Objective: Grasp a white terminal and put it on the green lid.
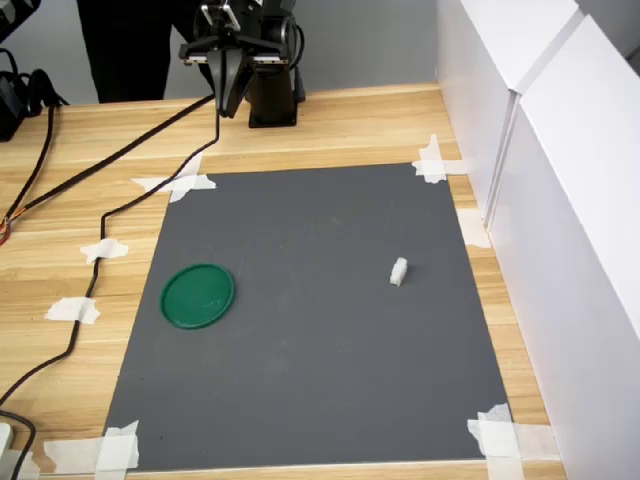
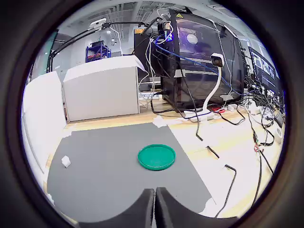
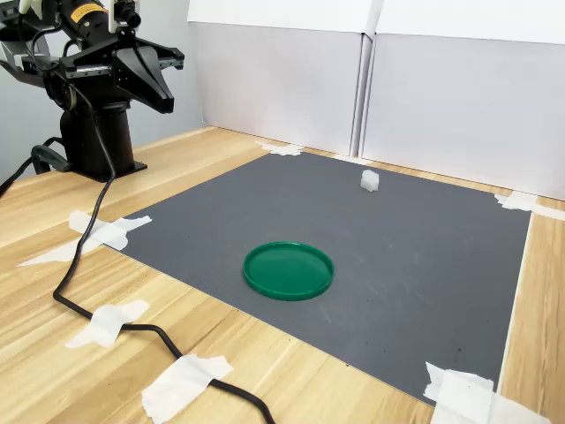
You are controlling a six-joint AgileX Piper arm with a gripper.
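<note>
- The gripper [image 1: 229, 108] is seen clenched and empty: in the wrist view the two dark fingers [image 2: 142, 209] meet along a thin seam with nothing between them. It is held high above the wooden table [image 1: 350, 125], off the grey mat [image 1: 310, 340] and beside the arm's black base [image 1: 272, 100].
- The white terminal [image 1: 399, 271] is found lying alone on the grey mat, touched by nothing. Taking the green lid [image 1: 198, 295] as landmark, the terminal is placed well apart from it, towards the first exterior view's right and slightly farther up the mat, nearer the white wall panels [image 1: 560, 200].
- From the gripper, the terminal is judged to lie forward across the mat and well to one side, while the green lid sits almost straight ahead of the closed fingers in the wrist view; a sideways swing and a descent are judged to be needed before any grasp.
- The terminal's long axis appears to run roughly up and down in the first exterior view, though the block is too small for certainty.
- One arm only is present, so no choice of nearer hand arises.
- Counted: one white terminal, one green lid, one grey mat, one gripper.
- Several pieces of white tape [image 1: 180, 186] are seen at the mat's corners and over the black cable [image 1: 90, 290].
</note>
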